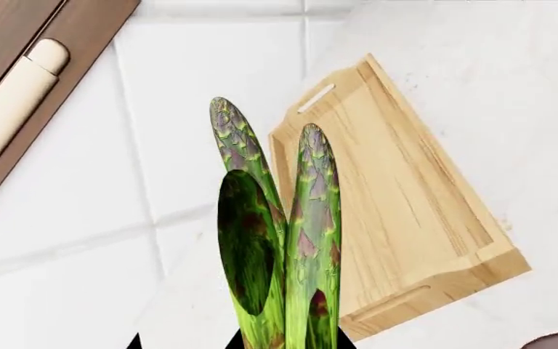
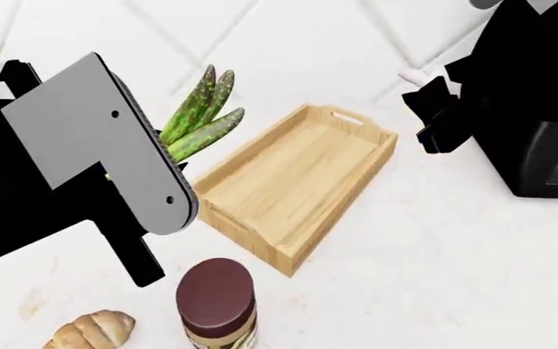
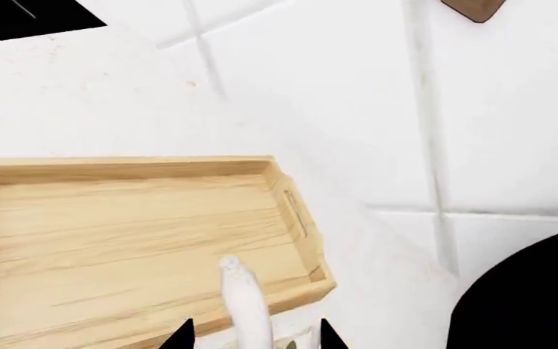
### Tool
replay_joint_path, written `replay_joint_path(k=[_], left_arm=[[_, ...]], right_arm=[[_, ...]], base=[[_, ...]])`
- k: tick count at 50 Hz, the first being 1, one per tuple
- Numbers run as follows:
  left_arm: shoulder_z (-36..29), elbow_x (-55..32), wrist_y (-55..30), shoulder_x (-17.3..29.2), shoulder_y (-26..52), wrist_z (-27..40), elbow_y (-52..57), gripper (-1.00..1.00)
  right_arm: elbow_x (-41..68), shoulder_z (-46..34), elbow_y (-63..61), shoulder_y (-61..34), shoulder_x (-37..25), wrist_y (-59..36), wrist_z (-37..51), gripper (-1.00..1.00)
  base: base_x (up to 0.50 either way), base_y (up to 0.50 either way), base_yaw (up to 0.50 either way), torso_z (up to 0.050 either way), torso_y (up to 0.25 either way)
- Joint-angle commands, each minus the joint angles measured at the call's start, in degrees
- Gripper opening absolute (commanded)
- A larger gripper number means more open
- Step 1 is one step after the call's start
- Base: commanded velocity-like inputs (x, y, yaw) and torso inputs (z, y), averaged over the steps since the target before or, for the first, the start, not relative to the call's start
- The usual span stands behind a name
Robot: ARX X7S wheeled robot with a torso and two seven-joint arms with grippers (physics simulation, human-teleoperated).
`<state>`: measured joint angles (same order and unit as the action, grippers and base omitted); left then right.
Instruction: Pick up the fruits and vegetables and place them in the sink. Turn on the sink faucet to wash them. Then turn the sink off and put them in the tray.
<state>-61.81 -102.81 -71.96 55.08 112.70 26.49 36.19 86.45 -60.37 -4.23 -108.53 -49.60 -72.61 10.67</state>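
Observation:
A bunch of green asparagus stalks point(image 1: 269, 247) stands out of my left gripper point(image 1: 259, 343), which is shut on its lower end; in the head view the stalks point(image 2: 201, 116) rise beside the tray's left side, and the left gripper point(image 2: 174, 164) is mostly hidden by the arm's grey plate. The light wooden tray point(image 2: 298, 182) point(image 1: 405, 196) point(image 3: 114, 233) lies bare on the white counter. My right gripper point(image 3: 255, 338) point(image 2: 424, 87) holds a slim whitish piece point(image 3: 243, 302) point(image 2: 412, 75) above the tray's far right corner. Sink and faucet are out of view.
A brown-lidded jar point(image 2: 218, 302) and a croissant point(image 2: 90, 331) stand on the counter near the tray's front corner. A black appliance point(image 2: 546, 153) sits at the right. A wooden cabinet front with a cream handle point(image 1: 12, 102) shows in the left wrist view.

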Motion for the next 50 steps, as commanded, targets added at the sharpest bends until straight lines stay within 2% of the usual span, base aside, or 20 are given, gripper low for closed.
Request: replay_joint_path(k=[1,12,25,26,27,29,32,41,50], left_arm=[[0.02,-0.09,-0.50,-0.09,0.79,0.49,-0.41,-1.00],[-1.18,0.17,-0.42,-3.56,0.42,1.25,-2.31,-1.00],[-5.03,0.55,-3.37,-13.08,2.51,1.40,-8.84,-1.00],[-5.50,1.06,-3.66,-13.90,2.40,1.12,-9.54,-1.00],[-7.54,5.69,-4.55,-17.99,1.94,-1.40,-14.52,-1.00],[-10.24,11.91,-5.25,-22.64,1.88,-5.47,-20.54,-1.00],[-12.21,16.36,-5.06,-25.43,1.99,-8.63,-24.73,-1.00],[-14.07,20.30,-3.49,-28.77,1.07,-10.85,-29.71,-1.00],[-14.44,20.49,-2.33,-28.95,-0.61,-10.98,-29.53,-1.00]], right_arm=[[-1.25,-0.47,-0.37,0.03,0.74,0.39,-1.10,-1.00],[-1.02,-0.04,0.91,0.07,1.74,1.45,-1.42,-1.00],[-1.52,-0.07,1.08,-0.14,2.03,1.87,-1.42,-1.00],[-1.47,-0.02,1.08,-0.19,1.96,1.87,-1.32,-1.00],[-1.76,-0.03,0.91,0.26,1.65,2.34,-1.35,-1.00],[-2.17,-0.10,0.68,0.73,1.43,2.85,-1.45,-1.00],[-2.45,-0.21,0.62,0.96,1.38,3.08,-1.50,-1.00],[-3.12,-0.68,1.28,1.17,1.83,3.15,-1.56,-1.00],[-2.30,-0.62,2.07,1.19,2.20,2.82,-1.21,-1.00]], base=[[0.26,0.02,0.00,0.000,0.000],[0.14,0.01,0.00,0.000,0.000],[0.00,0.00,0.00,0.000,0.000],[0.00,0.00,0.00,0.000,0.000],[0.00,0.00,0.00,0.000,0.000],[0.00,0.00,0.00,0.000,0.000],[0.00,0.00,0.00,0.000,0.000],[0.00,0.00,0.00,0.000,0.000],[0.00,0.00,0.00,0.000,0.001]])
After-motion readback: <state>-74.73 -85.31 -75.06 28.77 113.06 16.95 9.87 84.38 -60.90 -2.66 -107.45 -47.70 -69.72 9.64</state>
